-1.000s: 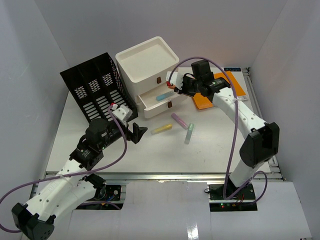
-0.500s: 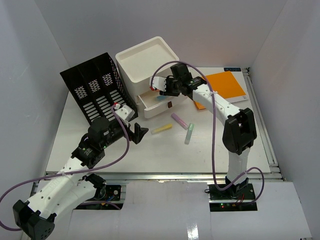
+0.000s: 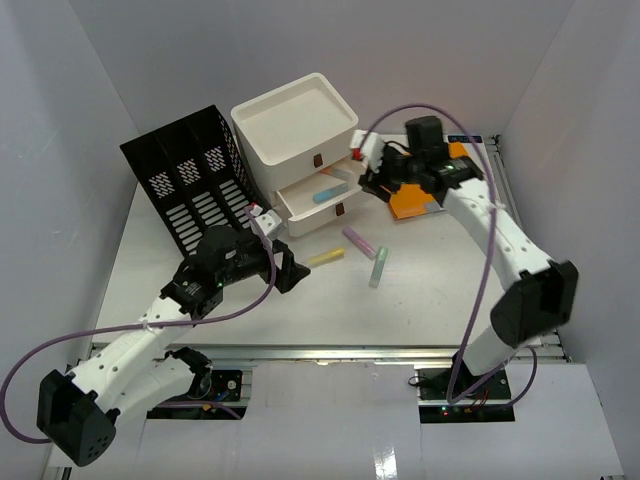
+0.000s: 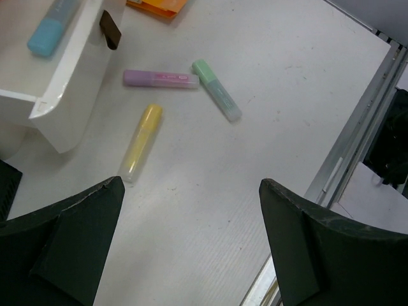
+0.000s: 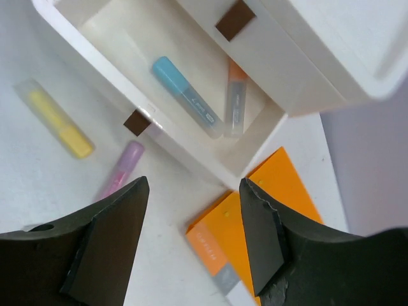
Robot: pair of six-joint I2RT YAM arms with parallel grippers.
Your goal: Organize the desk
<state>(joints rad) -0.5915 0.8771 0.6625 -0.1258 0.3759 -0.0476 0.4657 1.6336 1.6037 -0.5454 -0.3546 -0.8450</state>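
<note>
Noted desk (image 3: pixel 420 300) flat and white, forming the floor of the white-walled enclosure, with metal rail (image 3: pixel 330 350) along its 6 o'clock edge in the top view.

Logged 3 items loose near desk centre:
- yellow highlighter (image 3: pixel 323 258)
- purple highlighter (image 3: pixel 358 240), at 1 o'clock of the yellow
- green highlighter (image 3: pixel 379 266), at 3 o'clock of the yellow

Ends of purple and green nearly meeting in the left wrist view; contact not resolvable.

Found white 2-drawer box (image 3: pixel 295 115) at 12 o'clock of these, with 1 drawer (image 5: pixel 121 95) pulled out. Inside it, blue highlighter (image 5: pixel 186 95) and orange highlighter (image 5: pixel 236 95) lying side by side.

Recorded black file organizer (image 3: pixel 190 175) just at 9 o'clock of the box. Recorded orange notebook (image 3: pixel 408 205) flat at 3 o'clock of the box, partly hidden under the right arm.

Left gripper (image 3: pixel 283 268): raised above the desk at 9 o'clock of the yellow highlighter, fingers spread wide, nothing between them.

Right gripper (image 5: pixel 194 182): raised over the open drawer's 3 o'clock corner and the notebook edge, only part open and empty.
</note>
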